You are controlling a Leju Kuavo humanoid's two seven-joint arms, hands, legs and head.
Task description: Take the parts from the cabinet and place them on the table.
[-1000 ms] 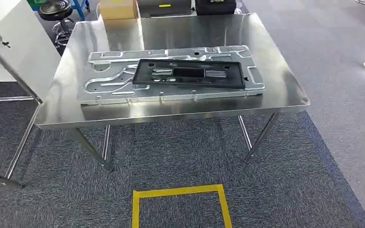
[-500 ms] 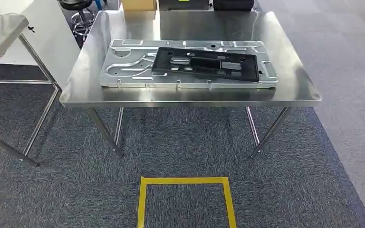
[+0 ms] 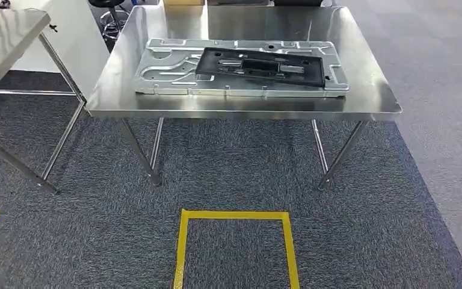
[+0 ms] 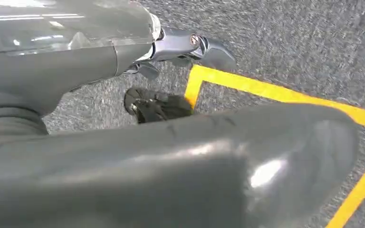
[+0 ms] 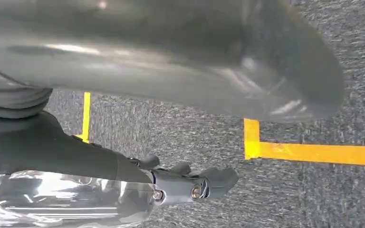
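Polished, mirror-bright steel table [image 3: 361,102]; dull stamped sheet-metal panel [image 3: 168,75]; matt black plastic frame [image 3: 258,65]; rough grey carpet [image 3: 234,174]; glossy yellow tape [image 3: 234,214].

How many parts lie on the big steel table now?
2. A silver metal panel lies flat on the table, and a black frame lies on top of the panel, toward its right side. Smaller parts beneath could be hidden.

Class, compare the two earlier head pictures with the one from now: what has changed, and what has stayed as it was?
The whole picture has shifted: the camera moved, not the things. The steel table now sits higher in the frame, and more carpet and the yellow floor square show. The black part lies on the silver panel as before. Nothing was taken hold of or let go.
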